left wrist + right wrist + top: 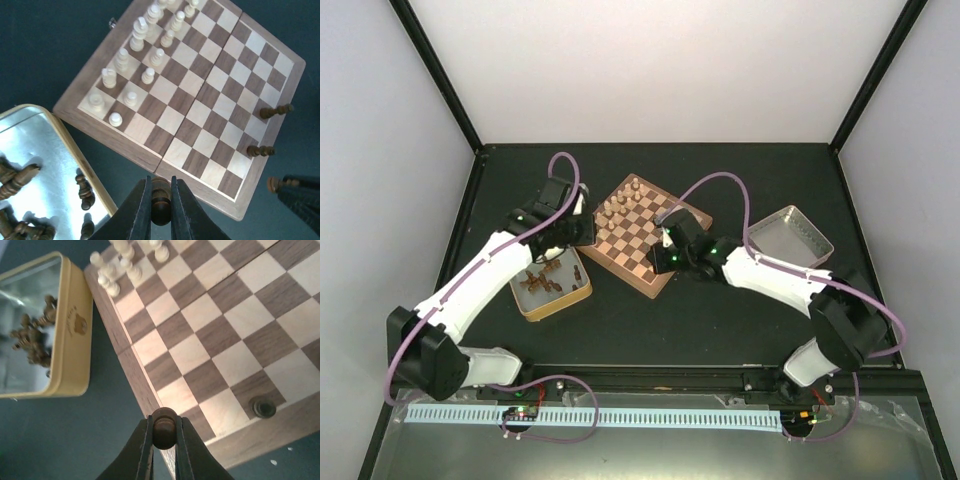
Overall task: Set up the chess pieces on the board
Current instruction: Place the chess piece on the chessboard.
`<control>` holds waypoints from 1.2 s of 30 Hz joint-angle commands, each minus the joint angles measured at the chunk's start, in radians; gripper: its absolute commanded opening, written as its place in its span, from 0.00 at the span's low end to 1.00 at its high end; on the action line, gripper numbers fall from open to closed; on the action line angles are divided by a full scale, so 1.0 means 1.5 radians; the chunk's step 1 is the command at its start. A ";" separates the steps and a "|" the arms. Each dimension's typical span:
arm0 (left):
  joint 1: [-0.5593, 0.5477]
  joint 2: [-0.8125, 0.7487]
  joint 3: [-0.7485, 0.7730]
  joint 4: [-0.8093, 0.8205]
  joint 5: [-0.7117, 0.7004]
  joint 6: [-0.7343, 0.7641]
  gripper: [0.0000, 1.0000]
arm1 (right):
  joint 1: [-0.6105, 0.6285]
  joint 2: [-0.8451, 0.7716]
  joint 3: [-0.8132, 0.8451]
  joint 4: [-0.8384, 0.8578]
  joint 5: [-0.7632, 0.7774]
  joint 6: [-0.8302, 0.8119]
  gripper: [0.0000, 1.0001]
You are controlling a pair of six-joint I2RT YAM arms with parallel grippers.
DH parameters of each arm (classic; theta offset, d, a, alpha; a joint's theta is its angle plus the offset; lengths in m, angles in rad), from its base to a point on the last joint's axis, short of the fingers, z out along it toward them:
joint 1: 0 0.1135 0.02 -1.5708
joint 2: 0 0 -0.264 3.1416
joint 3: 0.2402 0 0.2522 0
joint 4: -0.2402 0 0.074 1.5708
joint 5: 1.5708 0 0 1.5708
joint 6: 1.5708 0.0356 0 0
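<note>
On the dark worktop (pixel 720 320) the checkered board (pixel 635 240) sits diagonally, with cream men (pixel 137 40) on its far-left side. Beside it, a gold-rimmed tin (pixel 582 290) holds jumbled dark brown chess pieces (pixel 20 175). Over the board's near rim, the left pincer (pixel 160 185) and right pincer (pixel 164 432) each pinch one rounded dark piece (pixel 164 422), seen end-on, long axis along the fingers.

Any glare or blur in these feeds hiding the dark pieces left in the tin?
Left wrist: glare whitens the floor of the tin, yet the dark chessmen in it read as silhouettes; the board is sharp. Right wrist: the tin and its chessmen are out of focus, a brown clump; squares near the right hand are crisp. Top external: even light, chessmen too small to separate.
</note>
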 commanded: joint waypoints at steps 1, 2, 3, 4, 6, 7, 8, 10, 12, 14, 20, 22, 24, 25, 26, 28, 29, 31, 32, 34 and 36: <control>0.023 -0.043 0.028 -0.015 -0.013 0.020 0.11 | 0.049 -0.001 0.018 -0.066 0.130 -0.061 0.01; 0.028 -0.046 0.027 -0.014 -0.006 0.020 0.11 | 0.059 0.004 0.020 -0.072 0.145 -0.065 0.01; 0.032 -0.048 0.026 -0.014 0.002 0.020 0.11 | 0.068 0.009 0.021 -0.079 0.159 -0.068 0.01; 0.036 -0.051 0.026 -0.012 0.009 0.022 0.11 | 0.075 0.015 0.023 -0.086 0.170 -0.071 0.01; 0.042 -0.053 0.022 -0.011 0.021 0.022 0.11 | 0.088 0.026 0.025 -0.096 0.183 -0.073 0.01; 0.046 -0.052 0.021 -0.010 0.031 0.022 0.11 | 0.093 0.032 0.025 -0.101 0.186 -0.073 0.01; 0.049 -0.053 0.018 -0.008 0.037 0.022 0.11 | 0.096 0.035 0.025 -0.106 0.189 -0.070 0.01; 0.052 -0.054 0.013 -0.003 0.048 0.021 0.11 | 0.101 0.043 0.025 -0.114 0.191 -0.066 0.01; 0.054 -0.054 0.006 0.003 0.058 0.019 0.11 | 0.103 0.049 0.024 -0.120 0.191 -0.064 0.01; 0.057 -0.053 0.000 0.009 0.066 0.017 0.11 | 0.104 0.057 0.024 -0.124 0.192 -0.061 0.01; 0.059 -0.047 -0.004 0.015 0.079 0.015 0.11 | 0.106 0.074 0.027 -0.145 0.184 -0.060 0.02; 0.060 -0.045 -0.004 0.016 0.080 0.015 0.11 | 0.107 0.077 0.026 -0.144 0.176 -0.060 0.02; 0.060 -0.042 -0.004 0.017 0.082 0.015 0.11 | 0.107 0.082 0.025 -0.140 0.167 -0.060 0.02; 0.060 -0.041 -0.004 0.017 0.083 0.015 0.11 | 0.106 0.085 0.026 -0.138 0.163 -0.061 0.02; 0.060 -0.040 -0.004 0.018 0.085 0.015 0.11 | 0.107 0.089 0.029 -0.137 0.160 -0.060 0.02; 0.060 -0.039 -0.004 0.019 0.086 0.015 0.11 | 0.107 0.097 0.039 -0.133 0.152 -0.061 0.02; 0.060 -0.038 -0.004 0.019 0.087 0.014 0.11 | 0.107 0.101 0.045 -0.130 0.151 -0.061 0.02; 0.061 -0.038 -0.004 0.019 0.087 0.014 0.11 | 0.107 0.113 0.059 -0.127 0.152 -0.062 0.02; 0.061 -0.038 -0.004 0.019 0.087 0.014 0.11 | 0.107 0.121 0.067 -0.127 0.157 -0.063 0.03; 0.061 -0.039 -0.004 0.019 0.087 0.012 0.11 | 0.108 0.135 0.087 -0.128 0.164 -0.062 0.03; 0.061 -0.039 -0.005 0.019 0.087 0.013 0.11 | 0.107 0.153 0.105 -0.128 0.169 -0.062 0.03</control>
